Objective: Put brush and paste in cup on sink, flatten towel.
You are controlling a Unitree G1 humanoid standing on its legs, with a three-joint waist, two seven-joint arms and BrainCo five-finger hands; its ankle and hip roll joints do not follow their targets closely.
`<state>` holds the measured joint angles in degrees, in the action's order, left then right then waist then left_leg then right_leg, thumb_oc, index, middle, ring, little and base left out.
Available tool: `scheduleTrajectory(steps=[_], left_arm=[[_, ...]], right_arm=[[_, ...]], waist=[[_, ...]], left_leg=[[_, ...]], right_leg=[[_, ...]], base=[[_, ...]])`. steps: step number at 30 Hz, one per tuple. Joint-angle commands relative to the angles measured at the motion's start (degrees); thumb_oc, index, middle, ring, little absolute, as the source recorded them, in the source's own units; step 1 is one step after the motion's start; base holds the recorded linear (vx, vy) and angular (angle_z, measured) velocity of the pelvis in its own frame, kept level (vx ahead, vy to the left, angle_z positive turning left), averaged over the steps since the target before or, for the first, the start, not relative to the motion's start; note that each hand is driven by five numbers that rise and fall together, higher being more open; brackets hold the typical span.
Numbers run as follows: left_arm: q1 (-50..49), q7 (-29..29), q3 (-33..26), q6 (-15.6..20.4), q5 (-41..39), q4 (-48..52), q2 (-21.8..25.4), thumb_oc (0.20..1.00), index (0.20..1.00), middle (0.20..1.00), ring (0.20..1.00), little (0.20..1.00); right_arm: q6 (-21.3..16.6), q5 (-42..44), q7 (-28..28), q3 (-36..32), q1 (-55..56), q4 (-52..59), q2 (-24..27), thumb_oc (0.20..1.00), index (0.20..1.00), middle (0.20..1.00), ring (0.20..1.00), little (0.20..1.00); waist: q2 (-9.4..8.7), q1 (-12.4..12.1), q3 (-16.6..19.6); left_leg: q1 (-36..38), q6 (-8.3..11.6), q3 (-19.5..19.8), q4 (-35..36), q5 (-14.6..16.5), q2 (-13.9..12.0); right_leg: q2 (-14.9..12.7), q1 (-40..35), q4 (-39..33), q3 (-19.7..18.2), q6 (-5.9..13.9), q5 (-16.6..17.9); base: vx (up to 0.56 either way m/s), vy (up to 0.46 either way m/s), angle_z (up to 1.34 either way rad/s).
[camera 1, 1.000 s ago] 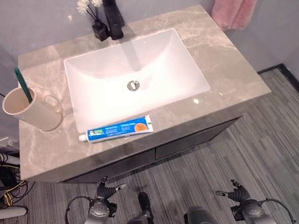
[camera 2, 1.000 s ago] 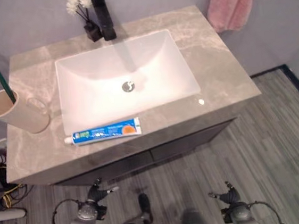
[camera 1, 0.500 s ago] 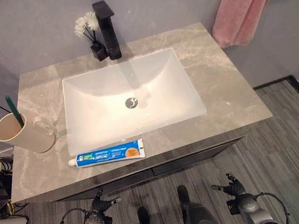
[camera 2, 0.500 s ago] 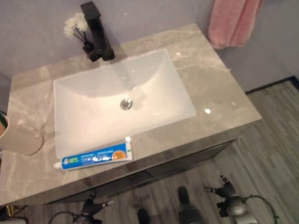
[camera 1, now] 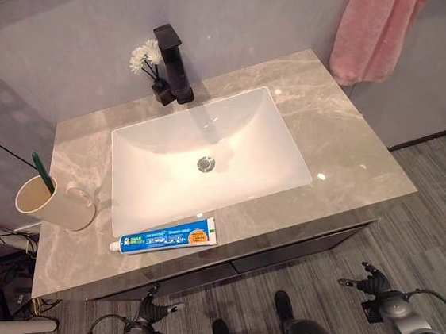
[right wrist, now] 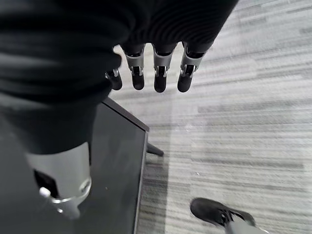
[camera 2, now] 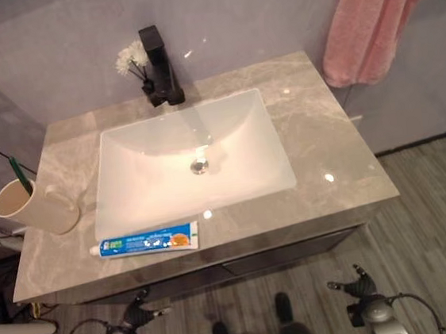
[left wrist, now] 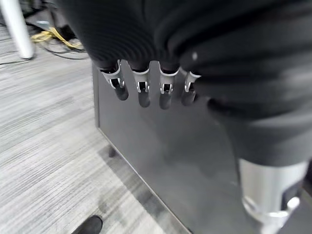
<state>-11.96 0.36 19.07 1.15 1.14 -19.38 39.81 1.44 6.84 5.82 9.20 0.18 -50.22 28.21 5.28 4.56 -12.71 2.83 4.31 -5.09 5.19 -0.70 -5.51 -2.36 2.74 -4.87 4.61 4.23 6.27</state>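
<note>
A beige cup (camera 1: 58,207) with a handle stands at the left end of the marble counter (camera 1: 340,147), and a green toothbrush (camera 1: 42,171) stands inside it. A blue toothpaste tube (camera 1: 167,237) lies flat along the counter's front edge, before the white sink (camera 1: 146,155). On the wall at the far right hangs a pink towel (camera 1: 386,14), bunched into folds. My left hand (camera 1: 145,332) and right hand (camera 1: 377,290) hang low in front of the cabinet, below the counter. Both hold nothing, and their fingers (left wrist: 141,90) (right wrist: 157,75) are relaxed and straight.
A black faucet (camera 1: 174,64) and a small dark vase of white flowers (camera 1: 148,61) stand behind the sink. The dark cabinet front (left wrist: 161,161) is close to both hands. Grey striped floor (camera 1: 433,193) lies to the right; cables (camera 1: 16,284) lie at the left.
The whole picture has shifted, so the camera has moved; more wall and towel show. The cup, brush, tube and towel keep their places. Both hands stay low and empty.
</note>
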Motion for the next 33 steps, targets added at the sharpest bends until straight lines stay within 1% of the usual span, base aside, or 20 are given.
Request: scheduleTrajectory(steps=[1, 2, 3, 4, 5, 6, 7, 8, 9, 10, 11, 12, 14, 16, 20, 23, 24, 28, 30, 33], left_arm=[[-2.27, -9.78, -8.2, 3.15, -3.29, 11.43, 14.58, 1.0, 1.0, 1.0, 1.0, 1.0], [-4.04, -10.97, -11.02, 3.26, -5.25, 15.46, 17.79, 1.0, 1.0, 1.0, 1.0, 1.0], [-4.85, -11.13, -11.81, 3.01, -5.37, 16.04, 18.0, 1.0, 1.0, 1.0, 1.0, 1.0], [-9.09, -13.06, -19.1, 3.47, -8.02, 25.8, 25.95, 1.0, 1.0, 1.0, 1.0, 1.0], [-11.35, -13.3, -21.33, 3.03, -8.2, 26.98, 26.14, 1.0, 1.0, 1.0, 1.0, 1.0], [-16.69, -13.03, -31.53, 4.15, -12.09, 34.26, 31.07, 1.0, 1.0, 1.0, 1.0, 1.0], [-19.61, -13.21, -34.44, 3.85, -12.36, 35.39, 30.98, 1.0, 1.0, 1.0, 1.0, 1.0], [-22.66, -12.63, -42.63, 6.23, -21.04, 38.22, 31.92, 1.0, 1.0, 1.0, 1.0, 1.0], [-23.55, -12.56, -46.04, 6.96, -24.5, 39.52, 31.71, 1.0, 1.0, 1.0, 1.0, 1.0], [-22.11, -11.14, -47.31, 7.73, -25.63, 40.39, 31.19, 1.0, 1.0, 1.0, 1.0, 1.0], [-20.49, -9.91, -47.49, 8.13, -25.63, 40.46, 31.03, 1.0, 1.0, 1.0, 1.0, 1.0], [-15.37, -5.51, -46.54, 9.24, -26.15, 39.69, 28.79, 1.0, 1.0, 1.0, 1.0, 1.0], [-12.7, -4.37, -44.67, 9.12, -25.7, 38.92, 28.0, 1.0, 1.0, 1.0, 1.0, 1.0], [-10.19, -2.55, -43.45, 8.94, -22.41, 38.91, 27.95, 1.0, 1.0, 1.0, 1.0, 1.0], [-6.94, -2.2, -40.16, 8.3, -19.22, 38.22, 27.84, 1.0, 1.0, 1.0, 1.0, 1.0], [-5.01, -2.05, -37.95, 8.1, -18.21, 37.44, 27.51, 1.0, 1.0, 1.0, 1.0, 1.0], [-3.88, -1.85, -36.24, 7.66, -16.21, 37.02, 27.03, 1.0, 1.0, 1.0, 1.0, 1.0], [-1.52, -1.24, -33.55, 7.74, -14.11, 36.55, 26.89, 1.0, 1.0, 1.0, 1.0, 1.0], [-0.4, -1.12, -32.14, 7.85, -12.62, 36.98, 27.12, 1.0, 1.0, 1.0, 1.0, 1.0], [0.8, -1.11, -30.78, 7.88, -11.74, 37.59, 27.25, 1.0, 1.0, 1.0, 1.0, 1.0]], right_arm=[[0.17, -3.65, -4.3, 1.23, -3.22, -6.91, 4.84, 1.0, 1.0, 1.0, 1.0, 1.0], [0.28, -4.43, -4.68, 1.41, -3.47, -8.42, 4.83, 1.0, 1.0, 1.0, 1.0, 1.0], [0.23, -4.45, -4.69, 1.65, -3.62, -8.5, 4.63, 1.0, 1.0, 1.0, 1.0, 1.0], [0.55, -6.94, -4.68, 1.11, -4.09, -11.99, 4.72, 1.0, 1.0, 1.0, 1.0, 1.0], [0.48, -6.99, -4.67, 1.66, -4.41, -12.09, 4.3, 1.0, 1.0, 1.0, 1.0, 1.0], [0.38, -8.6, -4.29, 0.75, -4.62, -15.29, 3.98, 1.0, 1.0, 1.0, 1.0, 1.0], [0.32, -8.62, -4.27, 1.45, -5.01, -15.37, 3.49, 1.0, 1.0, 1.0, 1.0, 1.0], [0.04, -7.72, -4.66, 0.03, -3.39, -15.9, 3.07, 1.0, 1.0, 1.0, 1.0, 1.0], [-0.21, -7.4, -4.82, -0.06, -2.52, -15.83, 2.5, 1.0, 1.0, 1.0, 1.0, 1.0], [-0.45, -7.45, -4.98, -0.27, -1.35, -15.25, 2.21, 1.0, 1.0, 1.0, 1.0, 1.0], [-0.57, -7.48, -4.94, -0.12, -0.73, -14.92, 1.72, 1.0, 1.0, 1.0, 1.0, 1.0], [-0.85, -6.95, -4.31, -0.57, 0.68, -13.79, 0.7, 1.0, 1.0, 1.0, 1.0, 1.0], [-0.8, -6.68, -4.01, -0.86, 1.19, -13.27, 0.46, 1.0, 1.0, 1.0, 1.0, 1.0], [-0.87, -6.27, -3.59, -1.19, 2.2, -11.89, -0.03, 1.0, 1.0, 1.0, 1.0, 1.0], [-0.66, -5.8, -2.92, -1.88, 3.91, -11.39, -0.8, 1.0, 1.0, 1.0, 1.0, 1.0], [-0.57, -5.89, -2.74, -2.17, 4.44, -11.4, -0.88, 1.0, 1.0, 1.0, 1.0, 1.0], [-0.42, -6.09, -2.33, -2.3, 4.87, -11.79, -0.91, 1.0, 1.0, 1.0, 1.0, 1.0], [-0.3, -5.88, -1.47, -3.44, 5.53, -11.86, -0.4, 1.0, 1.0, 1.0, 1.0, 1.0], [-0.13, -6.23, -0.83, -3.57, 5.41, -12.29, 0.29, 1.0, 1.0, 1.0, 1.0, 1.0], [-0.02, -6.53, -0.39, -3.02, 4.8, -12.45, 0.58, 1.0, 1.0, 1.0, 1.0, 1.0]], waist=[[-0.83, -1.1, 1.43], [-0.57, -1.38, 1.48], [-0.78, -1.14, 1.45], [0.54, -2.76, 1.79], [0.09, -2.25, 1.74], [1.53, -4.47, 2.35], [0.99, -3.82, 2.28], [1.73, -4.93, 2.7], [1.51, -4.72, 2.73], [1.58, -4.77, 2.74], [1.56, -4.7, 2.76], [1.43, -4.26, 2.84], [1.59, -4.21, 2.84], [1.61, -3.7, 2.84], [1.56, -2.09, 2.95], [1.68, -1.84, 3.01], [1.5, -0.86, 2.76], [1.65, -0.25, 2.4], [1.61, 0.26, 2.1], [1.62, 0.54, 2.25]], left_leg=[[-2.7, 1.83, 0.8, -1.7, -4.61, 0.51], [-2.61, 1.89, 1.16, -1.56, -4.72, 0.55], [-2.57, 1.9, 1.21, -1.54, -4.73, 0.55], [-2.32, 2.06, 2.0, -1.01, -4.92, 0.68], [-2.27, 2.07, 2.02, -1.02, -4.89, 0.69], [-2.23, 2.24, 2.9, -0.7, -5.09, 0.72], [-2.21, 2.26, 2.92, -0.71, -5.07, 0.72], [-2.26, 2.47, 3.72, -0.47, -5.38, 0.79], [-2.3, 2.55, 4.21, -0.35, -5.45, 0.85], [-2.36, 2.65, 4.69, -0.31, -5.56, 0.8], [-2.42, 2.71, 4.88, -0.21, -5.59, 0.78], [-2.53, 2.8, 5.03, -0.19, -5.54, 0.85], [-2.52, 2.82, 4.98, -0.19, -5.48, 0.84], [-2.45, 2.83, 4.48, -0.19, -5.29, 0.77], [-2.48, 2.82, 3.07, -0.19, -4.71, 0.6], [-2.68, 2.83, 2.53, -0.19, -4.55, 0.56], [-2.93, 2.82, 1.95, -0.19, -4.33, 0.55], [-3.9, 2.74, 0.89, -0.19, -3.98, 0.57], [-5.05, 2.52, -0.73, -0.19, -3.55, 0.68], [-5.98, 2.52, -1.84, -0.19, -3.42, 0.66]], right_leg=[[-4.39, -1.31, 6.34, 0.95, 3.87, -5.58], [-4.52, -1.6, 6.13, 1.32, 3.93, -5.58], [-4.53, -1.68, 6.08, 1.37, 3.93, -5.58], [-4.83, -2.34, 5.62, 2.17, 4.07, -5.49], [-4.83, -2.45, 5.53, 2.19, 4.07, -5.47], [-5.02, -3.2, 5.04, 3.24, 4.23, -5.5], [-5.01, -3.27, 4.98, 3.27, 4.22, -5.48], [-5.13, -3.64, 4.96, 4.04, 4.29, -5.56], [-5.16, -3.83, 5.02, 4.49, 4.23, -5.69], [-5.18, -3.88, 5.2, 4.89, 4.18, -5.87], [-5.18, -3.91, 5.26, 5.09, 4.16, -5.96], [-5.08, -3.94, 5.23, 5.4, 4.02, -6.05], [-5.05, -3.96, 5.06, 5.42, 4.04, -5.99], [-4.94, -3.86, 4.66, 5.05, 4.1, -5.82], [-4.79, -3.43, 3.7, 3.78, 4.53, -5.25], [-4.75, -3.02, 3.29, 3.17, 4.66, -4.94], [-4.77, -2.54, 2.84, 2.64, 4.83, -4.53], [-4.86, -1.15, 1.87, 1.41, 5.21, -3.48], [-4.99, 0.83, 0.52, -0.45, 5.74, -1.85], [-5.11, 2.45, 0.02, -1.83, 5.99, -1.05]], base=[[0.05, -0.004, 0.32], [0.03, -0.006, 0.3], [0.05, -0.004, 0.3], [0.03, -0.002, 0.22], [0.06, -0.012, 0.27], [0.03, -0.012, 0.33], [0.05, -0.033, 0.38], [0.03, -0.038, 0.42], [0.03, -0.05, 0.4], [0.02, -0.036, 0.36], [0.03, -0.038, 0.27], [0.04, -0.031, 0.22], [0.03, -0.016, 0.13], [0.01, -0.003, -0.03], [0.03, 0.013, -0.11], [0.01, 0.024, -0.23], [-0.01, 0.033, -0.24], [-0.03, 0.039, -0.21], [-0.05, 0.068, -0.31], [-0.02, 0.043, -0.38]])
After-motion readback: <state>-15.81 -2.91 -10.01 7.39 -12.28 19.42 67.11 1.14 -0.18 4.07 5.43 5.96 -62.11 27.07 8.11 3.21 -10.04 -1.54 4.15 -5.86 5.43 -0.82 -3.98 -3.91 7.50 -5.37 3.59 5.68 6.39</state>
